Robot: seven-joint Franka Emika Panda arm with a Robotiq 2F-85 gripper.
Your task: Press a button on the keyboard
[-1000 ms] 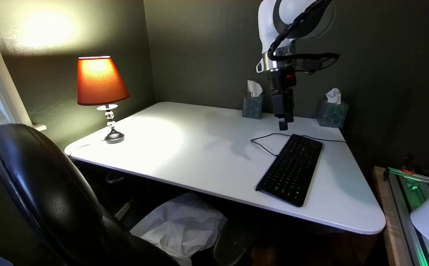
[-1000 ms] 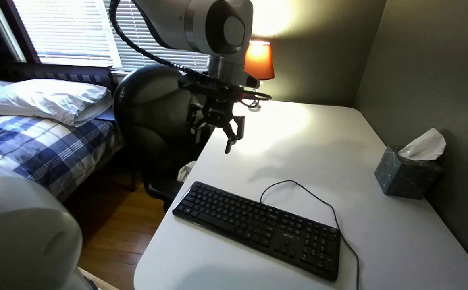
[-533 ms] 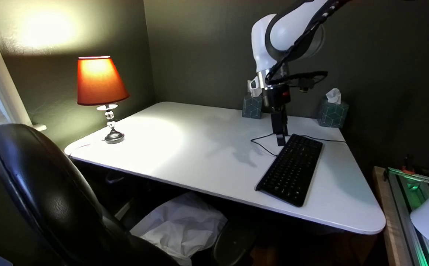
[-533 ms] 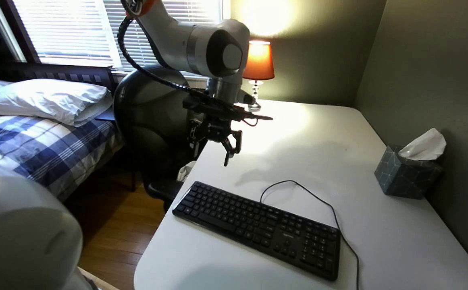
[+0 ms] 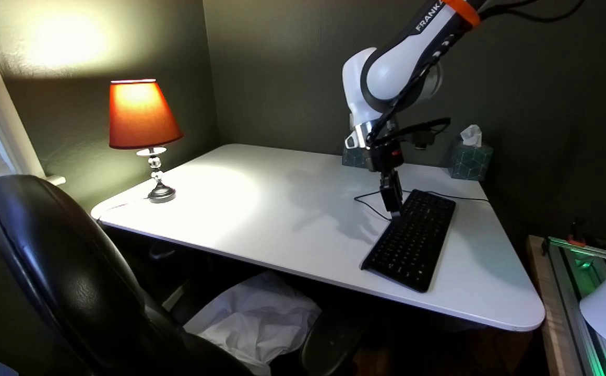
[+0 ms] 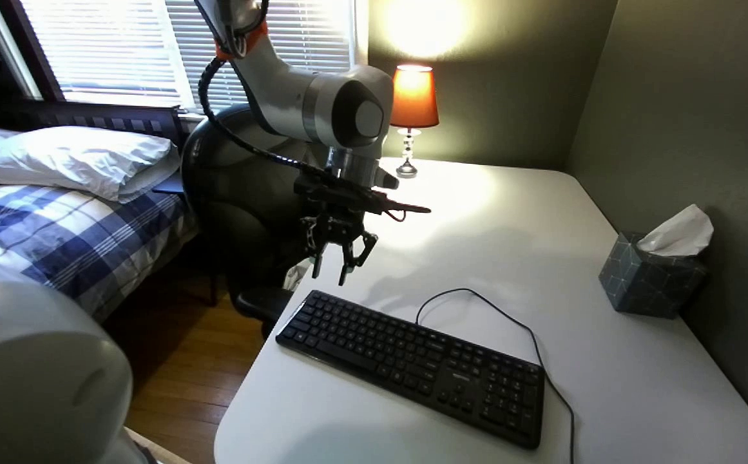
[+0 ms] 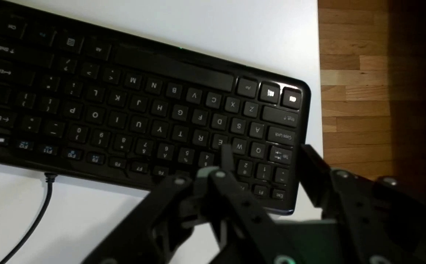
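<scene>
The keyboard [image 6: 412, 368] is lying on the white desk [image 6: 509, 206], its Esc end pointing at the desk's edge; the gripper [image 6: 329, 278] is hanging near that end, seemingly over the function-key side, fingers [image 6: 344, 275] standing partly apart and gripping nothing; in an exterior view a gap is showing between them and the keys [image 6: 374, 341], so no key is being pressed yet. In the wrist view one finger is hiding part of the number row [image 7: 165, 151], the other is overlapping the short edge; my judgement: dropping straight down would be risking two keys or a miss; drawing the fingers together into one blunt tip, centring it on a single key, then coming down slowly and upright should be working better; the space bar [image 7: 174, 68] is offering the widest target; stopping at the first give should be sparing the keyboard a shove, as the desk is looking slick.

Materials: the keyboard is shining glossy black around duller, squarish, round-cornered keys with pale lettering; the thin cable [image 7: 46, 206] is curving loosely from the long edge; the tissue box [image 6: 649, 277] is showing pale geometric lines.
</scene>
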